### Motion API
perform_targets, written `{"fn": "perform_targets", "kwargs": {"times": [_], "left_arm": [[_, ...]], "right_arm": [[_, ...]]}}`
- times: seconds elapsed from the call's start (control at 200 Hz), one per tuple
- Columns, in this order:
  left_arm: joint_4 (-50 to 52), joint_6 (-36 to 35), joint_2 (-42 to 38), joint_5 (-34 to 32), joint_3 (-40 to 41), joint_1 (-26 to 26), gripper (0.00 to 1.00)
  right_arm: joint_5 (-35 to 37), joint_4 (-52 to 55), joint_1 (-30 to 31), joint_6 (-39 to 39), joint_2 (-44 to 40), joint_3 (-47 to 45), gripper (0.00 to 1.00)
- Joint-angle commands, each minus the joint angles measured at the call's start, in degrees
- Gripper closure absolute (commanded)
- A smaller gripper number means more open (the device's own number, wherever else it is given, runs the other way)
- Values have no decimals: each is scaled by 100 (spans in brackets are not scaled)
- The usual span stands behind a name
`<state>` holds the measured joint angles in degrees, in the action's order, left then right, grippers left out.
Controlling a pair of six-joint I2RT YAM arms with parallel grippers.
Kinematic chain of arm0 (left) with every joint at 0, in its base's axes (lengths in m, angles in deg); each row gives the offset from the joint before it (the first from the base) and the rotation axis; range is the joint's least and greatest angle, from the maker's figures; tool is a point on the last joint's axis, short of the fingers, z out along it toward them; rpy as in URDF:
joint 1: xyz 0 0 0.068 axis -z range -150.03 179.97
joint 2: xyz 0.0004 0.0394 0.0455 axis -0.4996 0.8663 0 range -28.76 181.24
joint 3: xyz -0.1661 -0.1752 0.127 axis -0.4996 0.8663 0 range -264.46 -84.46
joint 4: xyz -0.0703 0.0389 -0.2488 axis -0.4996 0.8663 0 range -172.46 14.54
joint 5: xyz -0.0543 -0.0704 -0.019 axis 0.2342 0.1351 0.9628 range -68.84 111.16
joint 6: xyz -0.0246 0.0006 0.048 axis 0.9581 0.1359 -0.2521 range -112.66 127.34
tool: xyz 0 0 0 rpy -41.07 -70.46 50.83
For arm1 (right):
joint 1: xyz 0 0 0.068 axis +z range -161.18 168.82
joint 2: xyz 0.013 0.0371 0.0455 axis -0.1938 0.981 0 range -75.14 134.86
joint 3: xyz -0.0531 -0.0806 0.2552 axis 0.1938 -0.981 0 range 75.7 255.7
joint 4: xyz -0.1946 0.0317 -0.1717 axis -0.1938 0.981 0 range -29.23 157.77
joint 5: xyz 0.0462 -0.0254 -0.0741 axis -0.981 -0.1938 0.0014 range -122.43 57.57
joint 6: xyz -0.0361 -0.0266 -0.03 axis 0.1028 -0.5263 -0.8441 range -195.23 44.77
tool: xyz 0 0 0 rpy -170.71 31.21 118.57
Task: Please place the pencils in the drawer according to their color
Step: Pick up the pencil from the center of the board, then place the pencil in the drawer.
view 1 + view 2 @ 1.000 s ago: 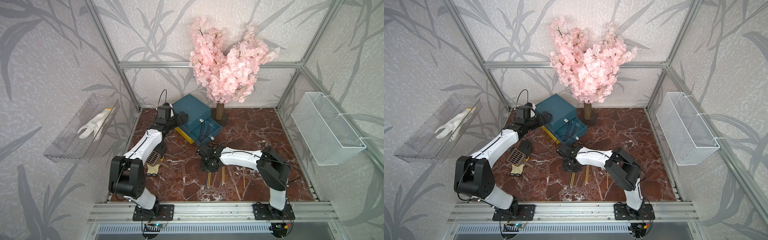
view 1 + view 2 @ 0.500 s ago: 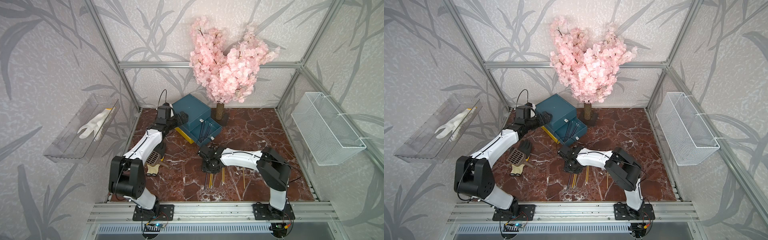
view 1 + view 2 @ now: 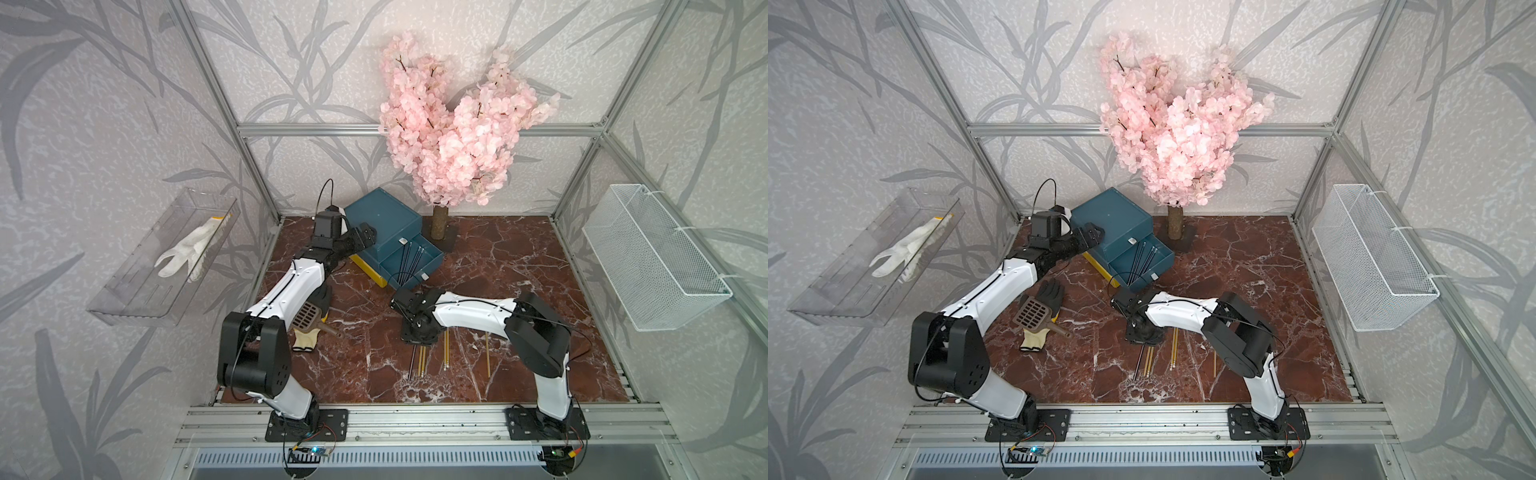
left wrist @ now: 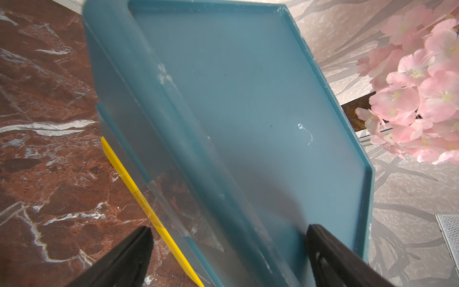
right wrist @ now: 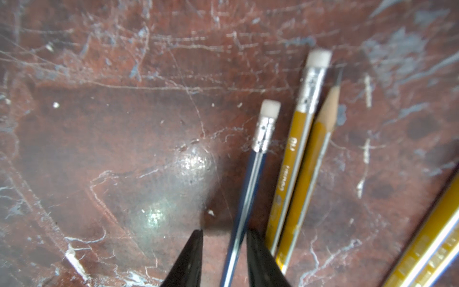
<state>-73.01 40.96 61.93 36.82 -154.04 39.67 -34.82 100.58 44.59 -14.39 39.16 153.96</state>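
Pick-up step: right gripper (image 5: pixel 223 232), part-open and empty at lower centre, straddles a dark blue pencil (image 5: pixel 250 179) on the counter (image 5: pixel 99 124); next move likely: close, then carry to the drawer (image 3: pixel 382 216).

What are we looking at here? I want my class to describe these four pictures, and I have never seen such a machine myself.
Two white-and-black robot arms stand on a rail at the front of a marble table. Two pictures look down from above on the whole scene; the other two come from cameras on the arms' wrists. At the back sits a teal chest with one drawer pulled out, dark pencils inside. Yellow pencils lie loose on the table. The right gripper, a two-fingered pincer, is open astride a dark blue pencil, not yet gripping it. The left gripper is open, its fingers either side of the chest's top edge.
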Motion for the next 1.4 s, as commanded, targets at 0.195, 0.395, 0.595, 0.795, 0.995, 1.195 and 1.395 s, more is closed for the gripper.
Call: {"fn": "perform_targets", "kwargs": {"times": [0.195, 0.395, 0.595, 0.795, 0.995, 1.195, 1.395], "left_arm": [[1129, -189, 229, -81, 459, 41, 0], [1099, -155, 245, -79, 490, 41, 0], [1139, -189, 251, -115, 482, 41, 0], [1233, -237, 241, -213, 461, 33, 0], [1311, -319, 212, -299, 438, 33, 0], [1366, -313, 118, -353, 445, 33, 0], [1441, -357, 30, -456, 442, 37, 0]], "right_arm": [[-26, 708, -12, 39, 446, 157, 81], [-271, 519, -10, 51, 697, 318, 99], [-531, 113, -13, 142, 559, 246, 100], [-742, -342, 3, 372, 101, 145, 100], [-789, -634, 57, 521, -462, 26, 100], [-789, -848, 75, 640, -1144, -301, 100], [-659, -851, 49, 655, -1867, -577, 100]]}}
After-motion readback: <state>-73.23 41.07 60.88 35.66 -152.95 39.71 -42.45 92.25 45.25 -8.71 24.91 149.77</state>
